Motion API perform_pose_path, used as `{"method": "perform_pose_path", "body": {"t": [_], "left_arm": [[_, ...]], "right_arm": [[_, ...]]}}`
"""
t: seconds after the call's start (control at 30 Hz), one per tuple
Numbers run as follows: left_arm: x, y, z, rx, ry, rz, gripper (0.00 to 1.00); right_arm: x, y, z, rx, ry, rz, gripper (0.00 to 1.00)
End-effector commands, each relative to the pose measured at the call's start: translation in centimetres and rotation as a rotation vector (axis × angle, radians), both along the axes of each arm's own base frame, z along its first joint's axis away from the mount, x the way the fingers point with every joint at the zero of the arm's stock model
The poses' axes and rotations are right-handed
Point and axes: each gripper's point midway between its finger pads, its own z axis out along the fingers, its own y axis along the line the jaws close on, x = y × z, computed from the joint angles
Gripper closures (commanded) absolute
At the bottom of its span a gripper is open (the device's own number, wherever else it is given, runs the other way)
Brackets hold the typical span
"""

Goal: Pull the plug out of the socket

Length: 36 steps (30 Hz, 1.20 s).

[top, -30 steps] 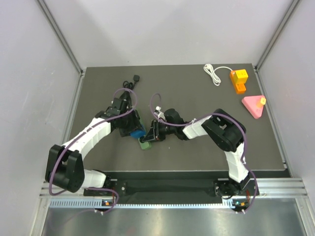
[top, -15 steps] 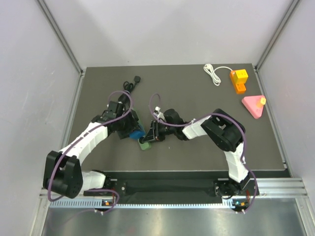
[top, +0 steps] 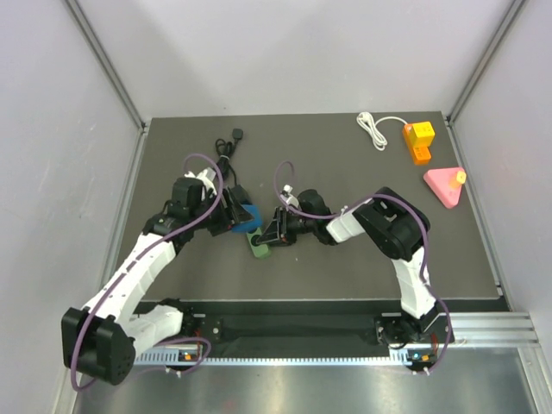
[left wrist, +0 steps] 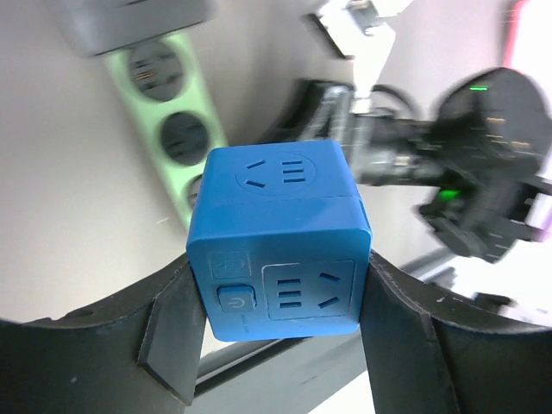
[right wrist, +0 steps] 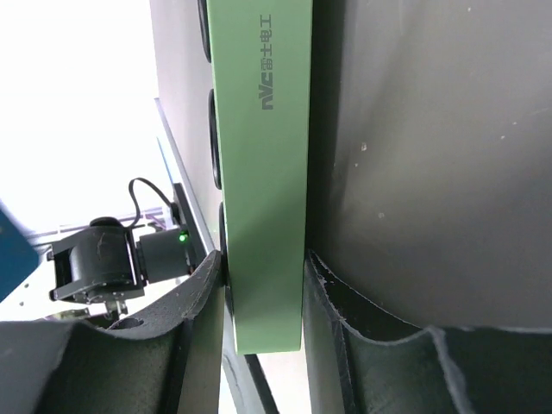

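Two slim robot arms of the same make. The left arm (top: 138, 267) and the right arm (top: 414, 280) each have smooth white shells between rounded black joints, and each stands on a small black base (top: 398, 331). A thin purple cable (top: 200, 160) runs in loose loops along each arm. Seen close up, the fingers (left wrist: 164, 341) are broad, curved pieces of matte black plastic with slightly rough edges. A small green light (left wrist: 477, 84) glows on one black joint housing.
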Motion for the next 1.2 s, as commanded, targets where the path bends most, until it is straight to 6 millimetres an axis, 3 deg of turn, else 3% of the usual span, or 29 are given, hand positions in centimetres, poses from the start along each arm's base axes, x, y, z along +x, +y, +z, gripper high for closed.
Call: {"method": "perform_pose_path", "body": {"t": [0.0,0.17,0.37,0.47,0.6,0.8,1.0,1.17], "left_arm": [[0.7,2.0,0.8,0.14,-0.026,0.033,1.0],[0.9,7.5,1.1,0.359,-0.006,0.255,1.0],[0.0,10.1,0.8,0.378,-0.004,0.408,1.0],[-0.3,13.0,-0.4,0.459,0.019,0.559,1.0],[-0.5,15.2,-2.3,0.587,0.064,0.608,1.0],[-1.1,19.9,-3.1,0.868,0.211,0.813,1.0],[-1.8,21.0,-6.8,1.118,0.454,0.751,1.0],[-1.8,22.3,-7.8,1.251,0.492,0.783,1.0]], "right_arm": [[-0.3,-5.5,-9.1,-0.346,0.084,-0.136,1.0],[-0.1,-4.8,-7.6,-0.316,0.011,-0.081,0.99],[0.0,-4.2,-6.6,-0.286,-0.034,-0.04,0.93],[-0.2,-4.0,-6.4,-0.279,-0.038,-0.029,0.93],[-0.7,-3.8,-6.6,-0.276,-0.031,-0.015,0.93],[-1.0,-3.8,-6.7,-0.275,-0.028,-0.014,0.93],[-1.0,-3.7,-6.7,-0.274,-0.031,-0.01,0.93],[-1.1,-3.8,-6.8,-0.275,-0.032,-0.008,0.93]]}}
